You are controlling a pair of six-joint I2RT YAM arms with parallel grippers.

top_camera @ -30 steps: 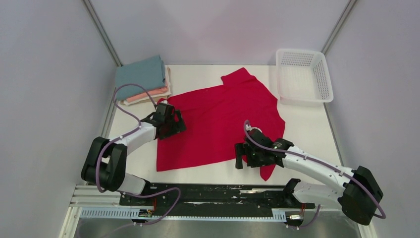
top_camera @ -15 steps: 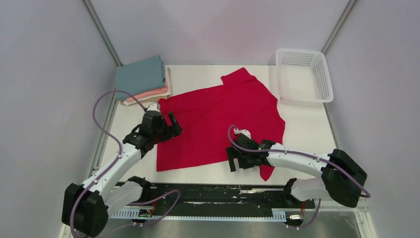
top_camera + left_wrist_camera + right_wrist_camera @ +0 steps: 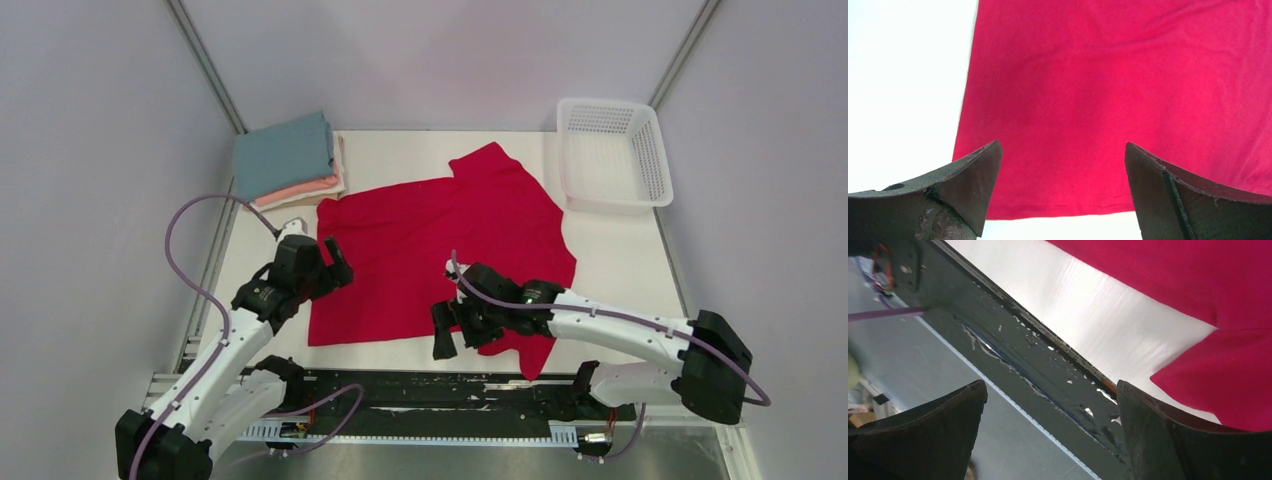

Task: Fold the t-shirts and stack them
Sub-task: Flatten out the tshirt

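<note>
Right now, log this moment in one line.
left gripper: open above crimson t-shirt | right gripper: open at its near edge | teal-blue t-shirt: folded, far-left

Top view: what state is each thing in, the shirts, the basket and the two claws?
Crimson-red cloth t-shirt: spread flat, unfolded.
Teal-blue, salmon-pink and cream t-shirts: folded, stacked.
White plastic mesh basket: upright.
Left claw: open, holding nothing.
Right claw: open, holding nothing.

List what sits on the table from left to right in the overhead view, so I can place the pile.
From the left: folded shirt pile, teal on top → red shirt, spread flat → white basket at the far right.
</note>
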